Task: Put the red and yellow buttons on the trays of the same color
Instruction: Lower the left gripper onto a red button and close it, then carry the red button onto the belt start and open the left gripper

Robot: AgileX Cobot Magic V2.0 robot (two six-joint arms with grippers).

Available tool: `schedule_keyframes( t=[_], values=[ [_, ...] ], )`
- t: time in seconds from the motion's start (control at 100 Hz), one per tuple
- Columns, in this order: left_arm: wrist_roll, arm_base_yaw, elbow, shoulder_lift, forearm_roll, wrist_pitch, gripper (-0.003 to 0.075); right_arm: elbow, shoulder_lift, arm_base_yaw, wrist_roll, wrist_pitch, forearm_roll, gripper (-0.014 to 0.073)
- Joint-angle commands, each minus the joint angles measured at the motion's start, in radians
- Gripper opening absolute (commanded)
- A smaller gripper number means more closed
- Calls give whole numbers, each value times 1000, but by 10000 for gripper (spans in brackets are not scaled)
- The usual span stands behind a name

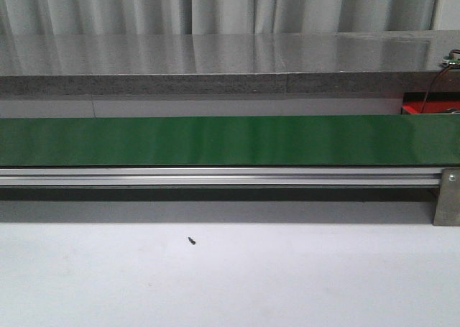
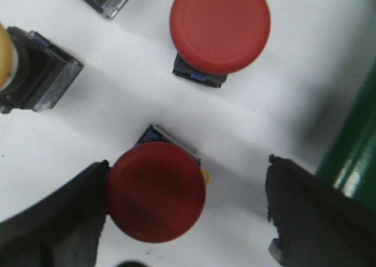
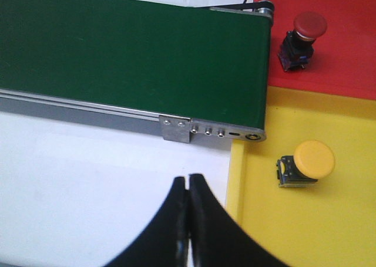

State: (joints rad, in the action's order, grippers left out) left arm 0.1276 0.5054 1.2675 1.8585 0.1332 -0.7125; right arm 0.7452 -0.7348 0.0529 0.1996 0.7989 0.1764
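**Left fingers straddle a red button; right fingers pressed together by the trays**

Front view: a green conveyor belt [image 1: 215, 140] crosses a white table [image 1: 230, 277]; neither arm shows.

Left wrist view: the left gripper [image 2: 188, 211] is spread apart, one finger [image 2: 64, 214] touching a red button [image 2: 155, 191]. A second red button [image 2: 220, 26] stands farther off.

Right wrist view: the right gripper [image 3: 188, 220] has its fingers together, holding nothing. A red-capped button [image 3: 302, 38] sits on the red tray [image 3: 341, 61], a yellow button [image 3: 308, 161] on the yellow tray [image 3: 317, 232].
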Motion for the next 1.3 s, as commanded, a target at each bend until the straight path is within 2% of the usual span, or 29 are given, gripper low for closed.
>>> schedule_keyframes(
  t=[0.0,0.11,0.43,0.67,0.97,1.29],
  values=[
    [-8,2,29,-43,8,21,407,23,1,1,4,-55,2,-69],
    [-8,2,29,-43,8,21,352,23,1,1,4,-55,2,-69],
    [-8,2,29,-43,0,21,340,23,1,1,4,-55,2,-69],
    [-8,2,29,-43,0,28,209,23,1,1,4,-55,2,-69],
    [-8,2,33,-60,0,24,206,23,1,1,4,-55,2,-69],
    [-8,2,33,-205,9,8,207,23,1,1,4,-55,2,-69]
  ],
)
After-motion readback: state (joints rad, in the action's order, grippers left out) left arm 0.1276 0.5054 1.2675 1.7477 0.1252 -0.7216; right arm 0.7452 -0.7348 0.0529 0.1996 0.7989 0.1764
